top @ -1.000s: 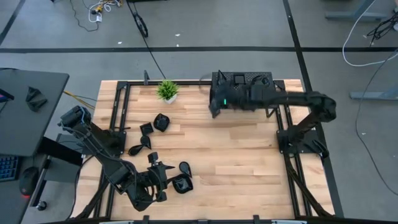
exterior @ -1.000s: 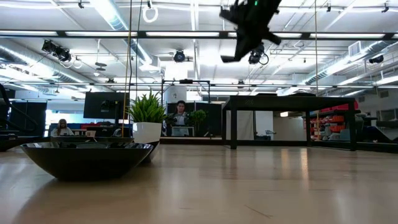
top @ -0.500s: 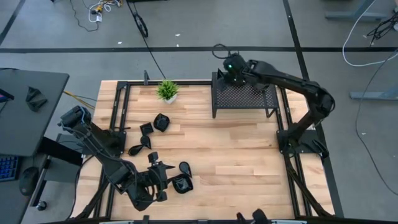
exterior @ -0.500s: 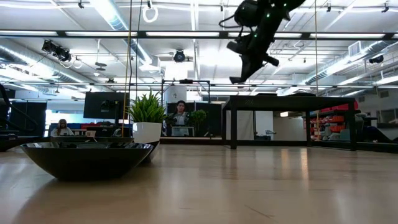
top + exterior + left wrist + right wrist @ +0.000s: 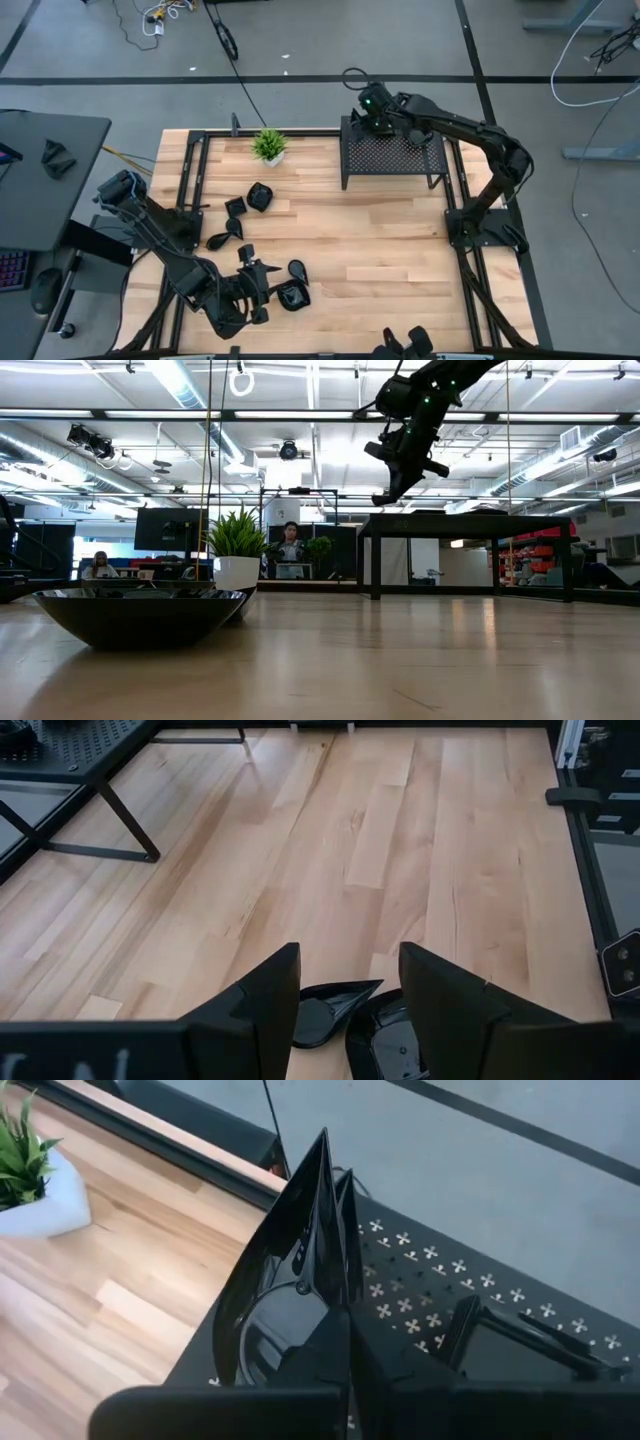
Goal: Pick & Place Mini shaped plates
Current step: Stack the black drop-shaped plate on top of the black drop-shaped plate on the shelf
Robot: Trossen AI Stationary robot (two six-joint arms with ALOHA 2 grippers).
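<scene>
Right gripper [image 5: 335, 1315] clamping glossy black plate [image 5: 285, 1270], above rack [image 5: 480, 1290]

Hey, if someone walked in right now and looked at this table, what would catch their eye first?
Probably the right gripper, raised over the far-left corner of the black perforated metal rack, shut on a glossy black mini plate held on edge. Next, the cluster of small glossy black dishes on the wooden table's left side, where the left gripper hangs open over two of them.
</scene>
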